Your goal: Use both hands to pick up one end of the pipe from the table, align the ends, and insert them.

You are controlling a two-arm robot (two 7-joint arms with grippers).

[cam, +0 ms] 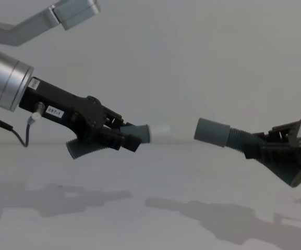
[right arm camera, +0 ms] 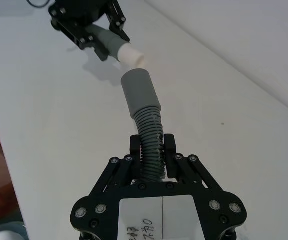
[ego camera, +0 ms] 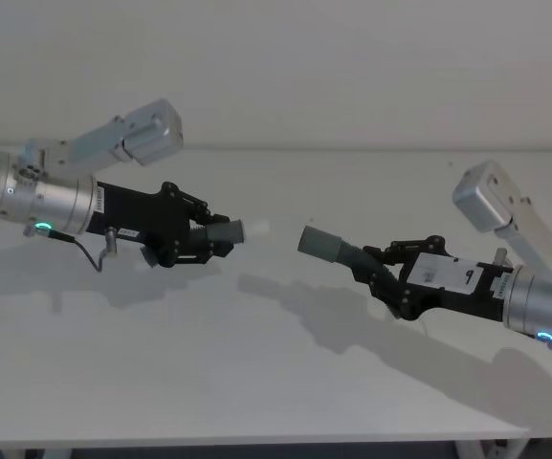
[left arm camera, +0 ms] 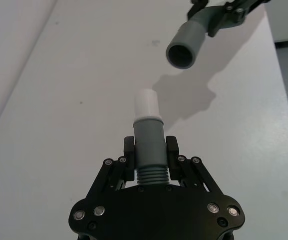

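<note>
Both pieces of the pipe hang above the table [ego camera: 256, 382], end facing end with a gap between them. My left gripper [ego camera: 209, 239] is shut on the piece with the white tip [ego camera: 254, 229], gripping it by its grey cuff [left arm camera: 148, 137]. My right gripper [ego camera: 376, 269] is shut on the ribbed part [right arm camera: 150, 137] of the other piece, whose open grey socket [ego camera: 320, 243] points at the white tip. In the chest view the white tip [cam: 160, 131] and the socket [cam: 212, 132] sit at nearly the same height. In the left wrist view the socket [left arm camera: 186, 45] lies ahead and off to one side.
The white tabletop carries the arms' shadows [ego camera: 285, 306] beneath the grippers. Its front edge [ego camera: 256, 444] runs along the bottom of the head view. A plain pale wall [ego camera: 352, 67] stands behind.
</note>
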